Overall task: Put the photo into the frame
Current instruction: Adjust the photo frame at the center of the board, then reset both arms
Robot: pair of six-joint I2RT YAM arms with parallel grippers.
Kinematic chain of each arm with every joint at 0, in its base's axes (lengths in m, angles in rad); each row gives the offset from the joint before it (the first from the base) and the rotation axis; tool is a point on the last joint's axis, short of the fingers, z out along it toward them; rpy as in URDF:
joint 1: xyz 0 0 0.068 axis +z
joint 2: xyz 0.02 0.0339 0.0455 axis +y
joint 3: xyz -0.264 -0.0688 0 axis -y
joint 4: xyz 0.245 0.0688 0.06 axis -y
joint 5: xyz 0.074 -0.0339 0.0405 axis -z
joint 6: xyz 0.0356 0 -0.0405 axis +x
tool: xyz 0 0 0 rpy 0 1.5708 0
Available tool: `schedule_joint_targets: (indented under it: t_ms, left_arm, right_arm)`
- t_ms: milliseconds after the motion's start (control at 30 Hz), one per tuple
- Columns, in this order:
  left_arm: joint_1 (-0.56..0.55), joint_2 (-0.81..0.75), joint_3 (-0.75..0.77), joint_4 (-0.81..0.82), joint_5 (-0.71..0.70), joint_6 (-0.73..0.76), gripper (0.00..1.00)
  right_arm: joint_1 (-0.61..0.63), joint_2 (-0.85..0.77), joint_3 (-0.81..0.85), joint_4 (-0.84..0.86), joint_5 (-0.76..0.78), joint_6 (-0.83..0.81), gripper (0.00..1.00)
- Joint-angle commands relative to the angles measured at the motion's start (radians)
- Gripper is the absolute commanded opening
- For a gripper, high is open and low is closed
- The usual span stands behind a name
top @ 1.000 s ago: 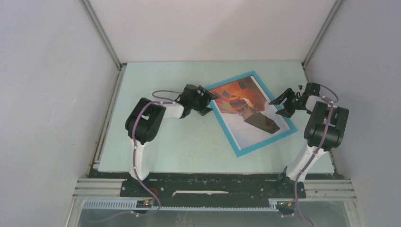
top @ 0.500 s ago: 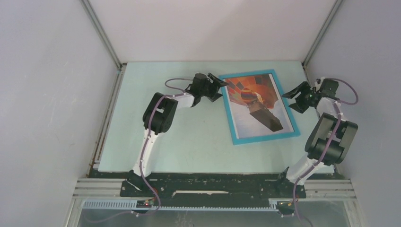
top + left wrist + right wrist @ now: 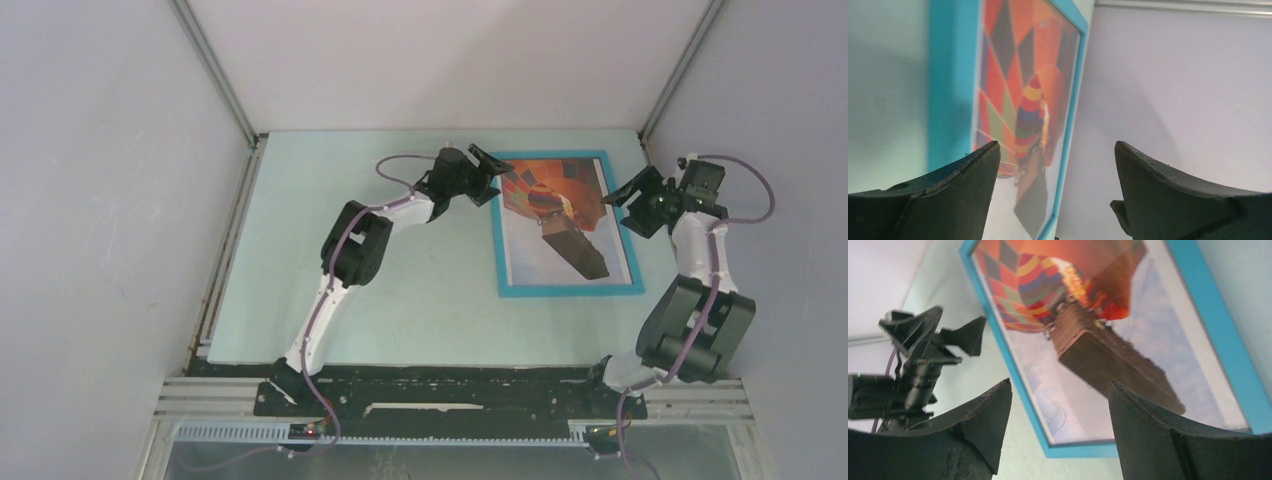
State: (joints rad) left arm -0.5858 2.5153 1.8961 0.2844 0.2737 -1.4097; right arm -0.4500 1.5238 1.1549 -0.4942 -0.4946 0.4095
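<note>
- The turquoise frame (image 3: 566, 291) lies flat on the pale green table (image 3: 400, 300), right of centre in the top view, with the balloon photo (image 3: 560, 215) inside it.
- The left gripper (image 3: 486, 177) is at the frame's upper-left corner, jaws spread wide, empty.
- The right gripper (image 3: 630, 207) is beside the upper right edge, jaws wide, empty.

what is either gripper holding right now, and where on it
Nothing is held. The left gripper and right gripper are both open and empty, on either side of the frame.

frame (image 3: 565, 291): turquoise-blue
photo (image 3: 558, 212): orange-red chequered balloon, yellow and blue bands, dark brown basket, pale sky
table (image 3: 400, 290): pale mint green
</note>
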Motion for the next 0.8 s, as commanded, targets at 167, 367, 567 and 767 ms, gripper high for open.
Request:
schedule_joint_targets:
  t_ms: [167,367,567,767]
  left_arm:
    - [-0.004,-0.319,-0.195,-0.060,-0.066,0.091,0.92]
    - [0.056,-0.738,-0.365,-0.264,-0.162,0.424,0.93]
    - [0.137,-1.167,-0.544,-0.360,-0.052,0.633,0.93]
    - [0.251,-1.532,-0.655,-0.362,0.024,0.766,0.96]
  right_arm:
    - [0.220,-0.261,0.119,-0.177,0.041,-0.109,0.81]
    - [0.432,-0.456,0.161,-0.254,0.029,-0.103,0.85]
    - [0.525,-0.623,0.251,-0.314,-0.058,-0.073,0.89]
    - [0.524,-0.729,0.423,-0.402,-0.026,-0.081,1.00]
